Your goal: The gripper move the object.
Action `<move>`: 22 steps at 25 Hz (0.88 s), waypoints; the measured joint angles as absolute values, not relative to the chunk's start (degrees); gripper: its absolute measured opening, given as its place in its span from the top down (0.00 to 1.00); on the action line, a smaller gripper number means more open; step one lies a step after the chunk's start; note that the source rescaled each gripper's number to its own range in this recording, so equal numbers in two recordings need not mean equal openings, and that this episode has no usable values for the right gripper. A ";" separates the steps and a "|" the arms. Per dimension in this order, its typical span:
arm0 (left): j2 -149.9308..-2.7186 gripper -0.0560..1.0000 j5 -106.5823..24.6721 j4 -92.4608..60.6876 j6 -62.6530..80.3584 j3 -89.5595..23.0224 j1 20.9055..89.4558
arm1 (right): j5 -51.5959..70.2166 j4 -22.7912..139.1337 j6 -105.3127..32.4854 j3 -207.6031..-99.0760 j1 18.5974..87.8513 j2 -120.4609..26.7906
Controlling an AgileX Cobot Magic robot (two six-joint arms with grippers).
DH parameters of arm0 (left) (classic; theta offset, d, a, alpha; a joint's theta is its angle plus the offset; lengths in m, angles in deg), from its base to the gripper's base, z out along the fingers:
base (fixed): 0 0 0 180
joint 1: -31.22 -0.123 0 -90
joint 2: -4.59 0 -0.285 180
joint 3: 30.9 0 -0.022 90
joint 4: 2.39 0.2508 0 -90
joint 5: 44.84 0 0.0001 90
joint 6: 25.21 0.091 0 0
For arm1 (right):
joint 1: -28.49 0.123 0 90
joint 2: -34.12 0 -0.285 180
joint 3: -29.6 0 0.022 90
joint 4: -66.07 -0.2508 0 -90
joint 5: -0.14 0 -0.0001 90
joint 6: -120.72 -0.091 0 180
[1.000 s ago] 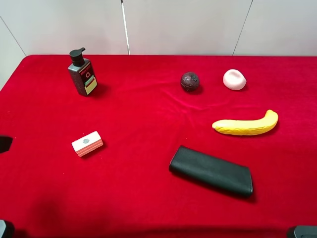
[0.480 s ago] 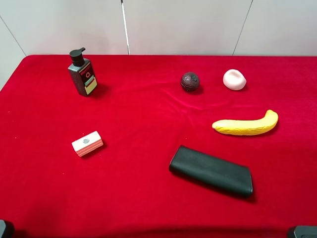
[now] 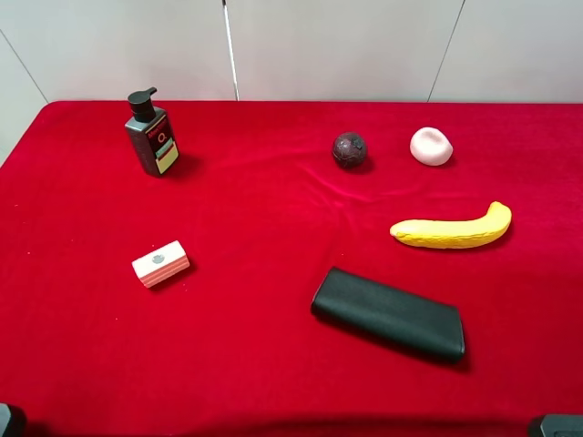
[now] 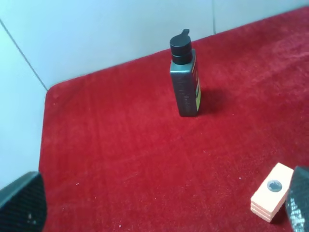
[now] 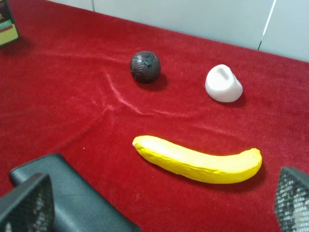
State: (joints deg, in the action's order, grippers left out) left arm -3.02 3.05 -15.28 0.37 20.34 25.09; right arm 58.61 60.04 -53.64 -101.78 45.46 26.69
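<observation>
The object, a dark grey pump bottle [image 3: 151, 137] with a black pump head and a red, white and yellow-green label, stands upright at the far left of the red table. In the left wrist view the bottle [image 4: 184, 77] stands well ahead of my left gripper [image 4: 159, 208], which is open and empty, with only its black fingertips [image 4: 21, 205] showing at the frame's lower corners. My right gripper [image 5: 159, 203] is open and empty, far from the bottle, whose label edge [image 5: 7, 26] shows at the corner. Neither gripper's jaws show in the exterior view.
A pink-and-white block [image 3: 160, 263] lies in front of the bottle, also in the left wrist view [image 4: 272, 192]. A flat black case [image 3: 389, 313], a yellow banana [image 3: 453, 228], a dark ball [image 3: 349, 150] and a white lump [image 3: 431, 146] lie to the right. White walls back the table.
A black gripper tip that showed at the left edge of the exterior view one second ago has withdrawn out of that view. The bottle and other objects have not moved.
</observation>
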 joint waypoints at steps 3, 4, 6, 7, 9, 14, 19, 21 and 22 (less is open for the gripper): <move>-3.02 0.00 3.23 -15.52 0.83 20.34 25.09 | 58.61 60.04 -53.64 -101.78 45.46 26.69; -3.02 0.00 3.28 -15.52 0.83 20.34 25.09 | 58.61 60.04 -53.64 -101.78 45.46 26.69; -3.02 0.00 3.34 -15.53 0.88 20.34 25.09 | 58.61 60.04 -53.64 -101.78 45.46 26.69; -3.02 0.00 3.34 -15.57 0.88 20.34 25.09 | 58.61 60.04 -53.64 -101.78 45.46 26.69; -3.02 0.00 3.38 -15.71 0.88 20.34 25.09 | 58.61 60.04 -53.64 -101.78 45.46 26.69; -3.02 0.00 3.40 -17.51 0.88 20.34 25.09 | 58.61 60.04 -53.64 -101.78 45.46 26.69; -3.02 0.00 3.40 -17.96 0.88 20.34 25.09 | 58.67 60.04 -53.64 -101.78 45.46 26.69; -3.02 0.00 3.40 -18.65 0.88 20.34 25.09 | 58.67 60.04 -53.64 -101.78 45.46 26.69; -3.02 0.00 3.40 -18.82 0.88 20.34 25.09 | 58.67 60.04 -53.64 -101.78 45.46 26.69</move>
